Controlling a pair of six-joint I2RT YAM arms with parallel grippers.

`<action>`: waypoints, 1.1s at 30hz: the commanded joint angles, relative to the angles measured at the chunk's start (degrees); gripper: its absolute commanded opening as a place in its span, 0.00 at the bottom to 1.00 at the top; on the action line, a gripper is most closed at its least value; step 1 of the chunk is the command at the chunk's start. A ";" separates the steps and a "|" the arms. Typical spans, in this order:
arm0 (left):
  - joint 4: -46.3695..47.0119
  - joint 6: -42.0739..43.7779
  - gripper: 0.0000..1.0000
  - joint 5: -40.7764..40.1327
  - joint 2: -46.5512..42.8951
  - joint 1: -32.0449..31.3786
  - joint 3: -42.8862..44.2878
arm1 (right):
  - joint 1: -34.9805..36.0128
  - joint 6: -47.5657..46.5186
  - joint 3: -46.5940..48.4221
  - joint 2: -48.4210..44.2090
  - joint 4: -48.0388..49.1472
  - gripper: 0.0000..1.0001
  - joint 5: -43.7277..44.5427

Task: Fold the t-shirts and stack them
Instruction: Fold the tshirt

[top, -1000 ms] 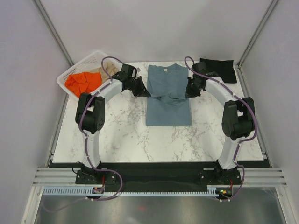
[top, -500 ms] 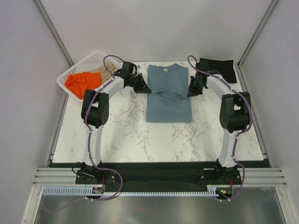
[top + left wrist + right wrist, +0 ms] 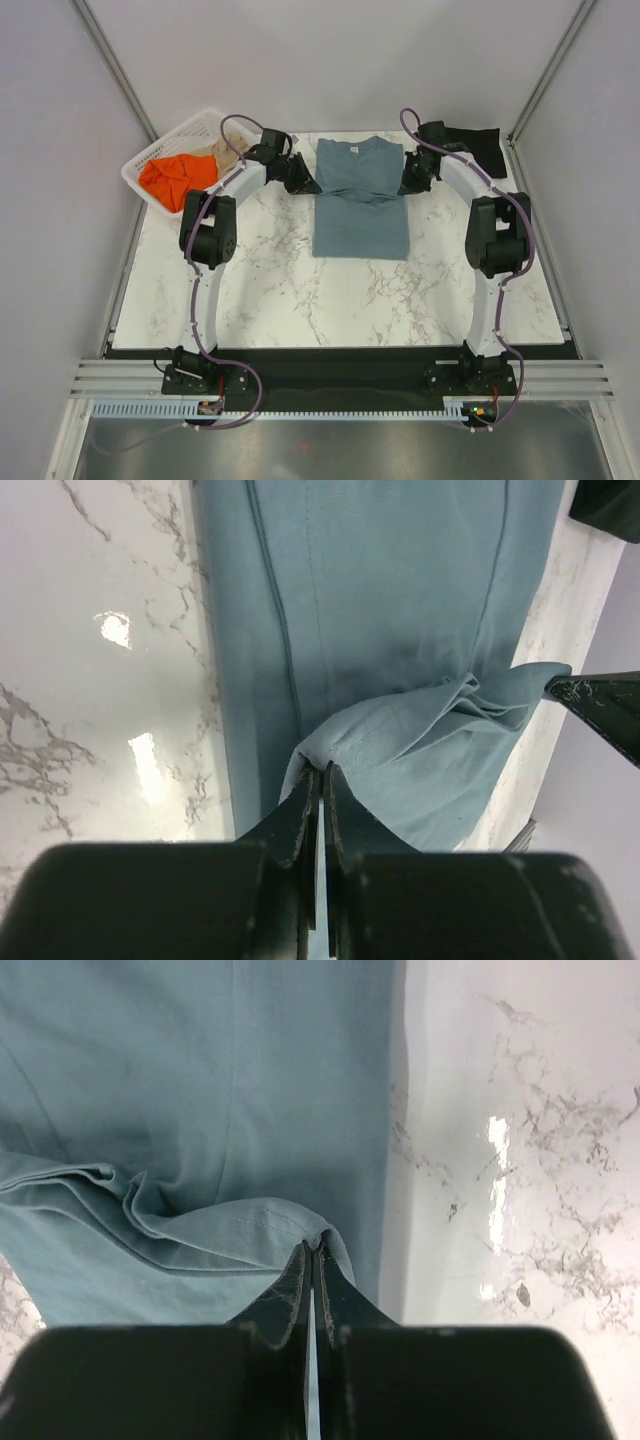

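- Top view: the blue-grey t-shirt lies flat on the marble table at 12 o'clock, with its collar and small white label at the far edge.
- The left arm rises from its base at 7 o'clock and bends at the elbow. Its forearm then stretches toward 1 o'clock, out to the shirt's left edge.
- The left gripper sits right on that edge, wrist tipped down. In the left wrist view the left gripper has its jaws pinched tight on a raised fold of the blue-grey t-shirt.
- The right arm mirrors it, with its base at 5 o'clock, elbow high and forearm angled toward 11 o'clock.
- The right gripper meets the shirt's right edge. Seen from its own wrist, the right gripper is clamped on a lifted tuck of the same cloth.
- A bunched ridge of fabric runs across the shirt between the two grips, and the half nearer the bases lies smooth.
- At 10 o'clock the white basket holds the orange t-shirt and the beige t-shirt, both crumpled.
- At 1 o'clock the black t-shirt lies at the table's far corner, partly behind the right arm.
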 commanded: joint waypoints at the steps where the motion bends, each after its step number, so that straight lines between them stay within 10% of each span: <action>1: 0.49 -0.53 0.11 1.14 1.98 0.48 2.72 | -0.39 -1.15 3.96 2.32 1.35 0.05 0.21; 12: 0.40 5.88 0.57 2.37 -7.84 1.26 -1.13 | -1.00 -3.60 4.08 -2.76 -3.81 0.57 -1.45; 33: 3.74 9.66 0.50 -2.47 -23.95 -4.45 -32.34 | -2.23 -14.33 -24.85 -15.17 -1.20 0.61 -11.39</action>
